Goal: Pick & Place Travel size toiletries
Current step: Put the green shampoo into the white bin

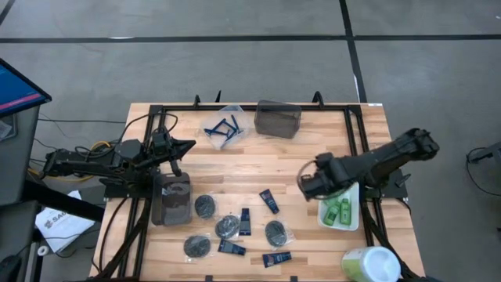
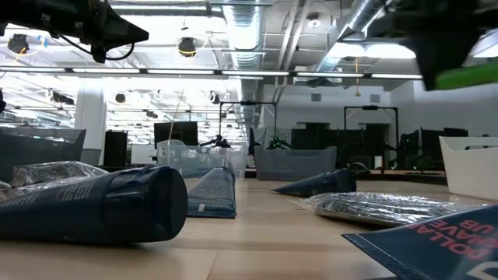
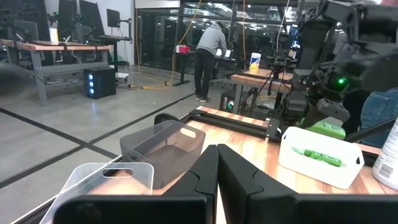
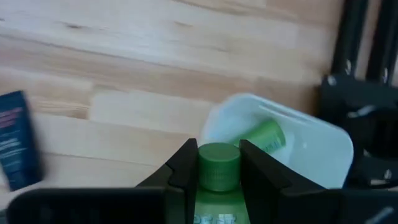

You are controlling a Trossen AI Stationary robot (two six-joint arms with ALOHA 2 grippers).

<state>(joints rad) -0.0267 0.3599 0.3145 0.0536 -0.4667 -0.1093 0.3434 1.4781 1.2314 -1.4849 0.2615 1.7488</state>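
My right gripper (image 4: 219,163) is shut on a bright green mini bottle (image 4: 219,186) and hangs above the table beside the white tray (image 1: 352,223), which has more green bottles (image 1: 338,210) in it. The held bottle also shows in the low view (image 2: 467,75) and the left wrist view (image 3: 327,129). Navy tubes (image 1: 269,201) and wrapped dark discs (image 1: 228,227) lie flat on the wood. Blue razors (image 1: 221,128) lie in a clear bin. My left gripper (image 3: 217,177) is shut and empty, raised over the table's left side (image 1: 182,146). My right gripper pinches the green bottle between its two fingers (image 4: 186,165), which lie on either side of the cap end (image 4: 219,163). The bottle lies along the fingers with its cap between the tips. The fingers slant down from above, and the bottle is lifted clear of the table.
A grey bin (image 1: 278,119) stands at the far edge next to the clear bin. A dark bin (image 1: 172,197) sits under the left arm. A large pale-green-topped tub (image 1: 368,265) stands at the near right corner. Bare wood (image 1: 235,168) lies mid-table. A person (image 3: 208,59) stands in the room beyond.
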